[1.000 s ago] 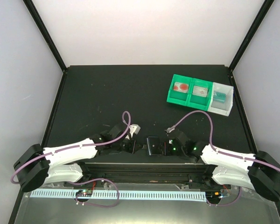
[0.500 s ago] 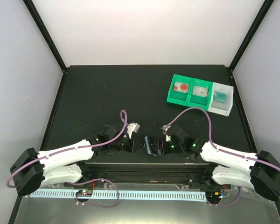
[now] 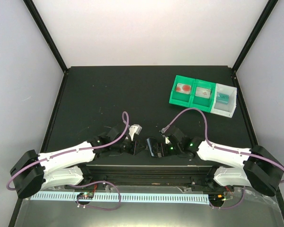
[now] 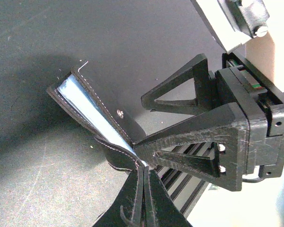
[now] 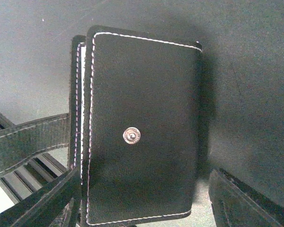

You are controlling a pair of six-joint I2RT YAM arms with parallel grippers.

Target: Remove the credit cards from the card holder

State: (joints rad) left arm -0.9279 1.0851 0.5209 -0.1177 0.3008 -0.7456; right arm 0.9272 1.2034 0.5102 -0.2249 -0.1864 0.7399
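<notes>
The card holder (image 3: 154, 146) is a small black wallet held on edge near the table's front edge, between both grippers. My left gripper (image 3: 138, 147) is shut on its snap strap (image 4: 143, 177). In the left wrist view the card holder (image 4: 111, 113) gapes a little and shows a pale blue layer (image 4: 87, 106); I cannot tell whether it is a card or a panel. My right gripper (image 3: 164, 149) is open and straddles the wallet. In the right wrist view, between the right gripper's (image 5: 142, 201) fingers, the card holder's black cover (image 5: 142, 94) carries a silver snap stud (image 5: 131, 135).
A green-and-white three-compartment tray (image 3: 171, 97) stands at the back right, with reddish items in the green parts and a teal item (image 3: 222, 97) in the white part. The black rail (image 3: 146, 168) of the front edge lies just below the grippers.
The right gripper has moved left and closer around the wallet. The wallet has shifted slightly left and turned more on edge. The left gripper has moved little.
</notes>
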